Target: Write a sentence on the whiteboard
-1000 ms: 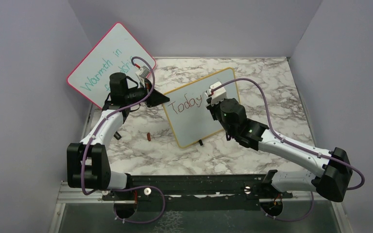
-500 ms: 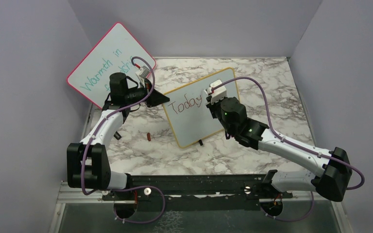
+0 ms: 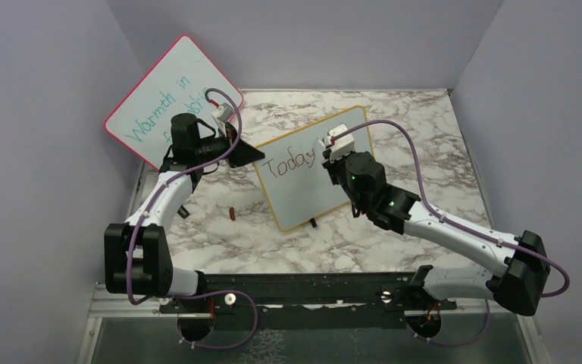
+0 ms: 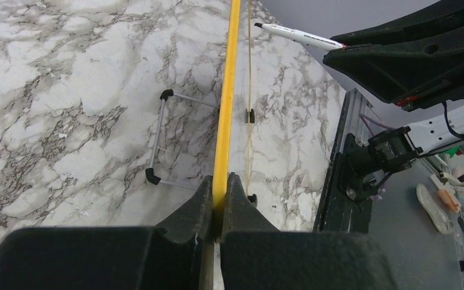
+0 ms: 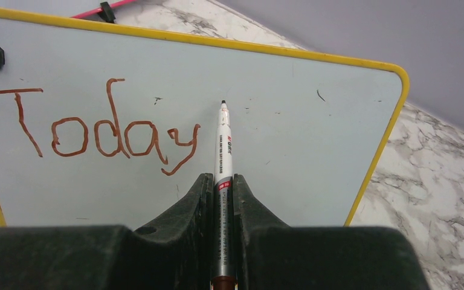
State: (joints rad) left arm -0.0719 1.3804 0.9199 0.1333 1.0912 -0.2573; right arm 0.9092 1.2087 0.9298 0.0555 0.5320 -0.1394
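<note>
The yellow-framed whiteboard (image 3: 311, 171) stands tilted on the marble table; it also shows in the right wrist view (image 5: 290, 121). Only the red-brown word "Today" (image 5: 96, 130) of the sentence is on it, also visible in the top view (image 3: 292, 161). My left gripper (image 4: 220, 181) is shut on the board's yellow edge (image 4: 225, 103) at its left side. My right gripper (image 5: 220, 181) is shut on a white marker (image 5: 223, 151), its tip pointing at the blank board surface just right of the "y"; I cannot tell whether the tip touches.
The pink-framed board (image 3: 170, 98) with teal writing leans at the back left. A small red-brown cap (image 3: 231, 214) lies on the table left of the board. The board's wire stand and black feet (image 4: 157, 139) rest on the marble. Grey walls enclose the table.
My right gripper has hardly moved; the whole word "Today" was already in view. The left arm and the board have not moved.
</note>
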